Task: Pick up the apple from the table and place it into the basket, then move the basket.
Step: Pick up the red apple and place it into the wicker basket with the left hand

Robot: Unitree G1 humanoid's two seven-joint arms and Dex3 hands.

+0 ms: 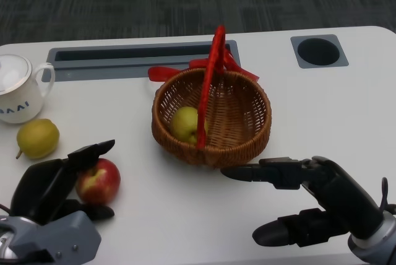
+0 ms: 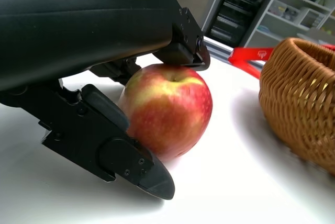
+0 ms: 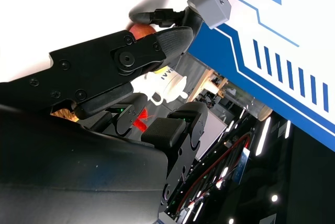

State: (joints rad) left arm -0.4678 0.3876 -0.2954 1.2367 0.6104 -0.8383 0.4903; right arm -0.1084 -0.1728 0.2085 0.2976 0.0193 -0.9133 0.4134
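A: Apple (image 1: 98,181) first, head view — where is it?
B: On the white tabletop (image 1: 322,116) at lower left, between the fingers of the left robot hand (image 1: 59,184). One finger lies over its top, another low beside it; it rests on the surface, and I cannot tell if it is truly gripped.
A: And the basket (image 1: 244,130)?
B: Centre, well apart from the apple. It has a red handle (image 1: 212,76) and a yellow-green fruit (image 1: 185,123) inside. A pear (image 1: 38,138) and a white mug (image 1: 18,88) sit at the far left.
A: The right robot hand (image 1: 309,200)?
B: Open, holding nothing, fingers apart; the upper one points toward the basket's near rim.
A: Left wrist view?
B: The apple (image 2: 168,110) stands on the tabletop, one finger (image 2: 183,51) touching its top, another (image 2: 112,150) against its side. The basket (image 2: 301,101) is nearby.
A: Right wrist view?
B: Mostly the right hand's own fingers (image 3: 120,59), spread; a bit of the apple (image 3: 140,29) and the mug (image 3: 165,85) show beyond.
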